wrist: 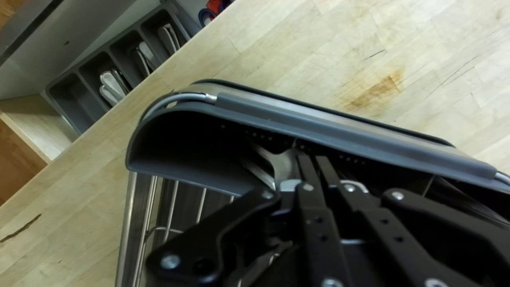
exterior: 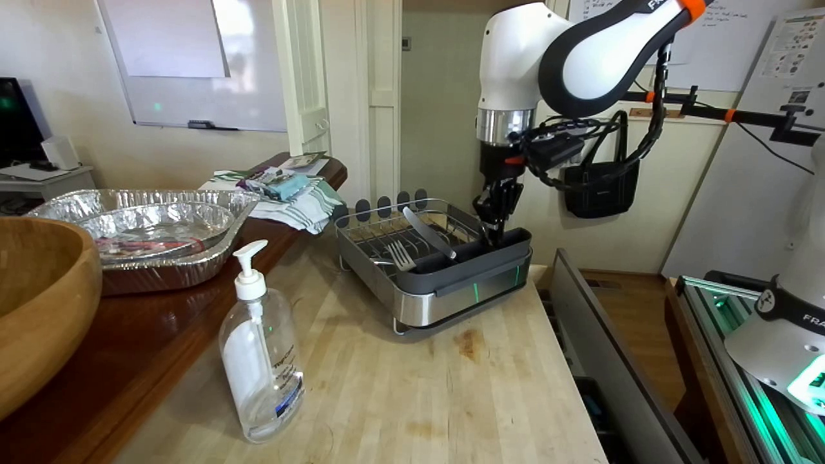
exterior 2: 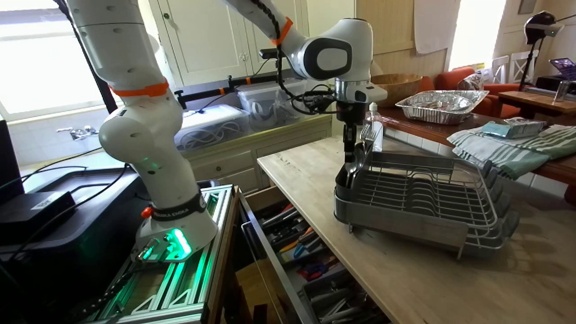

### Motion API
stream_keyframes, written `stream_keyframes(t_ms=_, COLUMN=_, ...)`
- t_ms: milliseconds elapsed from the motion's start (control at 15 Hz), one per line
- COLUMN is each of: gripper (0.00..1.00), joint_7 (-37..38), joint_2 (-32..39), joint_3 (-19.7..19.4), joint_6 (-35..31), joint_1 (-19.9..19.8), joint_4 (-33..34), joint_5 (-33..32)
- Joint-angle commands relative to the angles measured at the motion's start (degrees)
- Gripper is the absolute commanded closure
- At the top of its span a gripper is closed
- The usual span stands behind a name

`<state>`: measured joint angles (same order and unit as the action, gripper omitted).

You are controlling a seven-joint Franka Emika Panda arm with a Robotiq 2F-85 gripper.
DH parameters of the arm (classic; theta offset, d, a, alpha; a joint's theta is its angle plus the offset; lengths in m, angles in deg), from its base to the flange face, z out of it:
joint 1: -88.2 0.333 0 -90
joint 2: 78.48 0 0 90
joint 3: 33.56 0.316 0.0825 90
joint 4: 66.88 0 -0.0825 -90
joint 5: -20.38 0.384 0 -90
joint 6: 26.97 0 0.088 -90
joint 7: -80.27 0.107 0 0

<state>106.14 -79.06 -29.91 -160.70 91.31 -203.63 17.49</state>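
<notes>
My gripper (exterior: 493,236) points down into the dark grey utensil holder (exterior: 474,274) at the end of a metal dish rack (exterior: 367,274). In an exterior view the fingertips (exterior 2: 349,155) are just above or touching a spoon (exterior 2: 350,168) standing in the holder. A fork (exterior 2: 368,133) stands further along. In the wrist view the two fingers (wrist: 316,159) are close together with a narrow dark gap. A metal utensil (wrist: 284,161) lies beside the finger at image left. Whether something thin is between the fingertips is hidden. A knife (exterior: 428,233) and fork (exterior: 401,256) lean out of the holder.
An open drawer (exterior 2: 310,252) with cutlery and tools runs along the wooden counter's (exterior: 451,393) edge, between counter and robot base. A pump bottle (exterior: 261,367) stands on the counter. Foil trays (exterior: 155,270), towels (exterior: 306,206) and a wooden bowl (exterior: 45,309) sit on the raised ledge.
</notes>
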Motion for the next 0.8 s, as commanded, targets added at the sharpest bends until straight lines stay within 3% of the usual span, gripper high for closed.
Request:
stream_keyframes(t_ms=0, gripper=0.99, joint_7=-0.55, joint_2=-2.41, joint_3=0.05, joint_6=-0.84, joint_1=0.09, joint_4=-1.66, joint_5=0.08)
stream_keyframes(t_ms=733, gripper=0.99, joint_7=-2.13, joint_2=-10.74, joint_3=0.78, joint_6=0.99, joint_1=-0.06, joint_4=-2.13, joint_5=1.66)
